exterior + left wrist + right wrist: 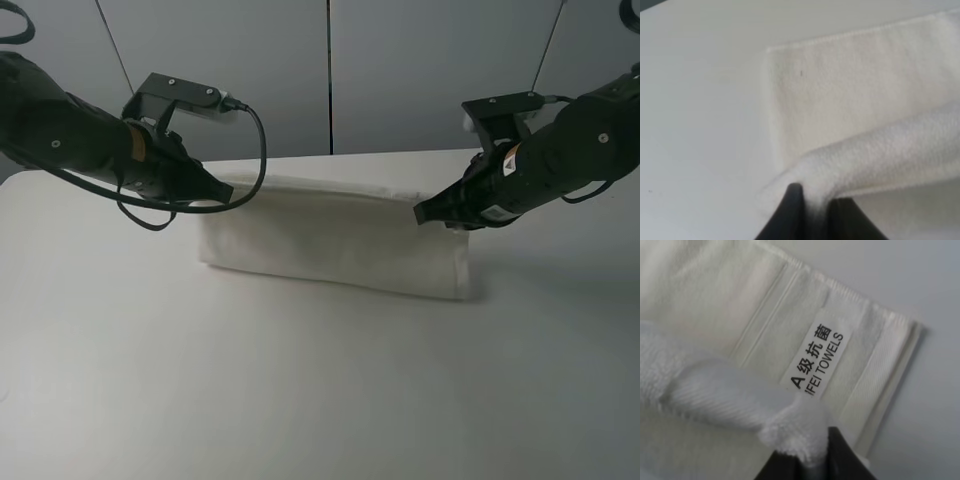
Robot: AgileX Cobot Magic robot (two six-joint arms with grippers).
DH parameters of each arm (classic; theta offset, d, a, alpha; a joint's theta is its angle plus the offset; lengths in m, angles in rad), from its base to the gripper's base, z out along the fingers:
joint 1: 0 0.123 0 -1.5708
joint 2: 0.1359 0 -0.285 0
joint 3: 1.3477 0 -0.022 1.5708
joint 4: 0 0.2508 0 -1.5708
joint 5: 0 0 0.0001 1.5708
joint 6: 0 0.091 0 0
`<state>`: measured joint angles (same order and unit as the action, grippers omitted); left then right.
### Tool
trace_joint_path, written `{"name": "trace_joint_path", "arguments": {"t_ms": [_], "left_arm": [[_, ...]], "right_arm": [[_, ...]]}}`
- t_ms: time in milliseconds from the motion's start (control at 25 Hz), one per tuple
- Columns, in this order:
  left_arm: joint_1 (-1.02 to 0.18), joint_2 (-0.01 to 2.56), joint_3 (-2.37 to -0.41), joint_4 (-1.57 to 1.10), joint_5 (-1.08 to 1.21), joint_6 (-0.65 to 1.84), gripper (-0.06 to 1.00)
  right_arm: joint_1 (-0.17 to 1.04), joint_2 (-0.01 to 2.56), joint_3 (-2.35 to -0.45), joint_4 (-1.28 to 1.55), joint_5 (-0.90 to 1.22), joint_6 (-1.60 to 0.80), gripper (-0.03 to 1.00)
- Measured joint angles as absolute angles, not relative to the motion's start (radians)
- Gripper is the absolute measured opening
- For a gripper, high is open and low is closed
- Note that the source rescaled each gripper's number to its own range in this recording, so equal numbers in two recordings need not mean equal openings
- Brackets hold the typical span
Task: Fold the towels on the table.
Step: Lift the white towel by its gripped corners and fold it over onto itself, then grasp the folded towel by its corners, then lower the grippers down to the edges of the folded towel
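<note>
A white terry towel (335, 238) lies across the middle of the white table (300, 400), partly folded into a long strip. My left gripper (228, 193) is shut on the towel's upper left corner and holds it raised; the pinched fold shows in the left wrist view (860, 160) above the flat layer. My right gripper (425, 213) is shut on the upper right corner. In the right wrist view the pinched edge (790, 430) hangs over the woven band (765, 315) and a white label with dark print (819, 359).
Grey wall panels (330, 70) stand behind the table's far edge. Bare white tabletop stretches in front of the towel and to both sides. Black cables loop from the left arm (255, 150) above the towel's corner.
</note>
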<state>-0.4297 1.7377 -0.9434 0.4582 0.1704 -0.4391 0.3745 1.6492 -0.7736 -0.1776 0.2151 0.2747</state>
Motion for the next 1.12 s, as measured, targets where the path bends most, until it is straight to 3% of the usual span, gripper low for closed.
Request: {"name": "trace_joint_path", "arguments": {"t_ms": [360,480,560,680,760,840,960,1120], "left_arm": [[-0.421,1.795,-0.944,0.491,0.073,-0.439,0.08],[-0.421,1.808,-0.944,0.502,0.057,-0.439,0.16],[-0.421,1.816,-0.944,0.509,0.045,-0.437,0.3],[-0.421,1.816,-0.946,0.518,0.025,-0.428,0.64],[-0.421,1.816,-0.948,0.521,0.011,-0.421,0.9],[-0.421,1.816,-0.948,0.521,0.007,-0.42,0.98],[-0.421,1.816,-0.948,0.521,0.0,-0.418,0.98],[-0.421,1.816,-0.948,0.521,0.0,-0.418,0.98]], "right_arm": [[0.362,1.649,-0.774,-0.2,0.148,0.276,0.0],[0.358,1.658,-0.774,-0.219,0.111,0.277,0.07],[0.348,1.678,-0.774,-0.222,0.085,0.277,0.3],[0.337,1.714,-0.774,-0.222,0.074,0.284,0.83],[0.337,1.727,-0.774,-0.216,0.069,0.304,0.96],[0.337,1.733,-0.774,-0.199,0.064,0.325,0.97],[0.337,1.735,-0.774,-0.193,0.063,0.333,0.91],[0.337,1.735,-0.774,-0.193,0.082,0.333,0.9]]}}
